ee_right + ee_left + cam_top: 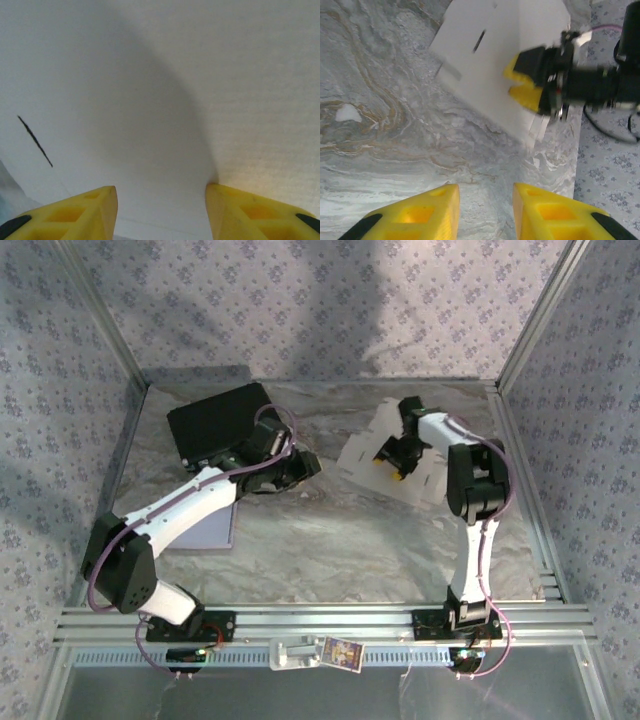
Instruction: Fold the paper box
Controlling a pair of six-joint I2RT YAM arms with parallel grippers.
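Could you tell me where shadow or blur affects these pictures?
Top external: broad soft shadows darken the back wall. Left wrist: the right gripper looks slightly blurred against the paper box. Right wrist: a dark curved shadow crosses the paper box.

Table [330, 540] centre free (paper box [360, 456] beyond).

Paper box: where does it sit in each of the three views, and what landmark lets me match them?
Top external: the paper box lies right of centre, under the right gripper.
Left wrist: upper middle, with the right gripper at its right edge.
Right wrist: close up, beyond the right gripper.
Shared landmark: the right gripper; the dark slit links both wrist views.
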